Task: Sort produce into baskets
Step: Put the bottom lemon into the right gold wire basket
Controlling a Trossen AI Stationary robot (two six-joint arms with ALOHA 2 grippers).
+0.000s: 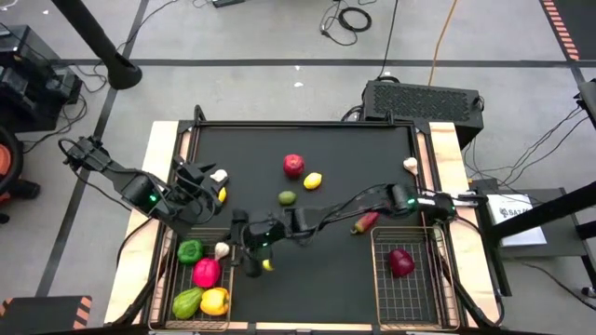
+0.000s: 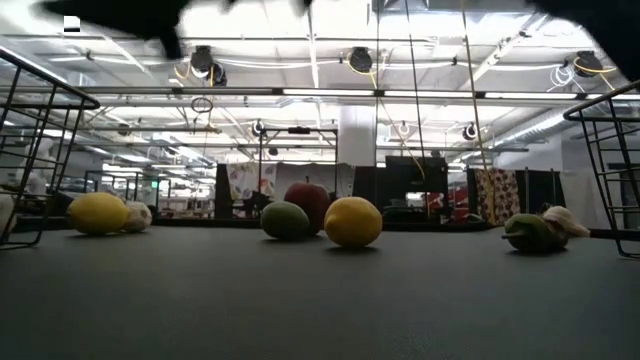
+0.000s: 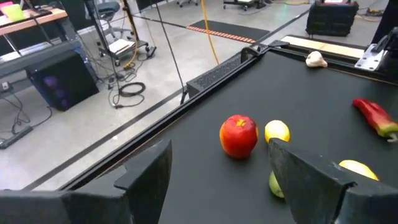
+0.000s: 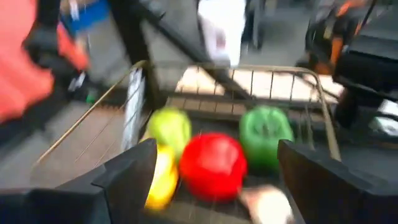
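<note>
**Around the work table**

A black perforated metal box (image 1: 424, 98) sits on the grey floor just behind the dark table (image 1: 354, 149). An orange cable (image 1: 440, 37) and coiled black cables (image 1: 349, 17) lie farther back. A white labelled paper (image 1: 515, 212) rests beside the table.

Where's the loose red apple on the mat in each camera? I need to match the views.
High view: the apple sits upper middle of the mat.
Low view: centre of the picture, partly behind the lime.
Left wrist view: near the middle, on the mat.
Right wrist view: not in it.
Shared landmark: the lemon next to the apple, seen in the high and left wrist views.
</note>
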